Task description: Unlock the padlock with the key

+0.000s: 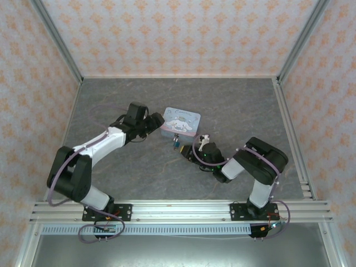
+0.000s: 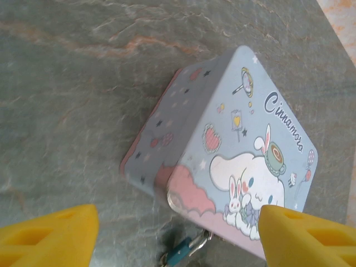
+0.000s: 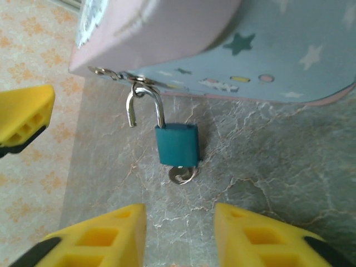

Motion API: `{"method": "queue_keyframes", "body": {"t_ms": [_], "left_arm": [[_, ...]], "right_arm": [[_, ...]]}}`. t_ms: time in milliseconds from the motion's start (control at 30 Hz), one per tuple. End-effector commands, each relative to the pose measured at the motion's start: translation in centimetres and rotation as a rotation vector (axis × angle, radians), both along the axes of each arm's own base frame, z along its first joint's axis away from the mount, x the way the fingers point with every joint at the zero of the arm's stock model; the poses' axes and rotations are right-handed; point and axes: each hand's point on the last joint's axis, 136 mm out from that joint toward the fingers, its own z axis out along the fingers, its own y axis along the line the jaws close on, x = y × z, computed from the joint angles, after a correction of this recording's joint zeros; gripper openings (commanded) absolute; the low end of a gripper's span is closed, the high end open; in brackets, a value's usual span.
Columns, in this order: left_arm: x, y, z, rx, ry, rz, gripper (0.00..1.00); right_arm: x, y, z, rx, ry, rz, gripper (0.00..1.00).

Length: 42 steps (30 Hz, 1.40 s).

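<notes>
The right end effector (image 3: 179, 216) holds nothing, its yellow fingers spread and pointing at the small teal padlock (image 3: 177, 143). The padlock lies just ahead on the grey worktop (image 3: 267, 167) with the key (image 3: 182, 175) in its underside, one shackle leg free of the body and the loop hooked through the clasp of the pale blue tin (image 3: 289, 50). The left end effector (image 2: 179, 218) gapes wide at the tin's near corner.

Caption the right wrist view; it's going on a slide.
Teal padlock, shackle open, hooked to the cartoon tin, key at its base.
</notes>
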Motion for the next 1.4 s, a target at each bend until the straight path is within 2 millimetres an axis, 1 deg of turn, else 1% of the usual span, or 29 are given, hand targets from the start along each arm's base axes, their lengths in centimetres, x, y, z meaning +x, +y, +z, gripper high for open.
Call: {"method": "queue_keyframes", "body": {"t_ms": [0, 133, 200, 300, 367, 433, 533, 733, 800, 900, 1067, 1267, 1367], "left_arm": [[1.8, -1.0, 0.5, 0.004, -0.020, -0.077, 0.76], [3.2, -1.9, 0.0, 0.000, -0.015, -0.111, 0.76], [3.6, -2.1, -0.5, 0.011, -0.003, -0.128, 0.76], [3.9, -2.4, -1.5, 0.025, 0.023, -0.146, 0.76], [4.0, -2.7, -2.4, 0.027, 0.045, -0.161, 0.76], [3.9, -2.6, -3.4, 0.040, 0.073, -0.166, 0.74], [3.3, -2.1, -4.9, 0.061, 0.108, -0.153, 0.71], [1.4, -1.4, -7.1, 0.052, 0.151, -0.125, 0.65], [0.6, -1.2, -7.5, 0.047, 0.162, -0.116, 0.64], [-0.6, -1.1, -7.9, 0.033, 0.169, -0.105, 0.63], [-2.7, -1.7, -8.0, 0.027, 0.174, -0.116, 0.62], [-4.8, -2.3, -8.0, 0.015, 0.174, -0.096, 0.62], [-5.6, -2.5, -8.0, 0.010, 0.170, -0.081, 0.61]], "right_arm": [[0.2, -1.7, 0.3, -0.040, -0.012, -0.059, 0.42], [0.0, -2.3, 1.5, -0.069, -0.041, -0.060, 0.52], [-0.1, -2.6, 2.2, -0.085, -0.061, -0.057, 0.56], [-0.2, -3.3, 3.4, -0.089, -0.095, -0.075, 0.64], [-0.3, -3.8, 4.2, -0.091, -0.116, -0.086, 0.72], [-0.4, -3.9, 4.8, -0.095, -0.128, -0.081, 0.80], [-0.9, -3.7, 5.6, -0.078, -0.145, -0.053, 0.88], [-1.2, -2.4, 7.1, -0.008, -0.174, 0.002, 0.96], [-1.2, -1.9, 7.4, 0.013, -0.177, 0.021, 0.98], [-1.2, -1.0, 7.5, 0.041, -0.176, 0.056, 0.98], [-0.9, 0.0, 6.9, 0.061, -0.168, 0.087, 0.96], [-0.4, 0.8, 6.0, 0.053, -0.164, 0.111, 0.89], [-0.2, 0.8, 5.2, 0.046, -0.164, 0.101, 0.83]]}}
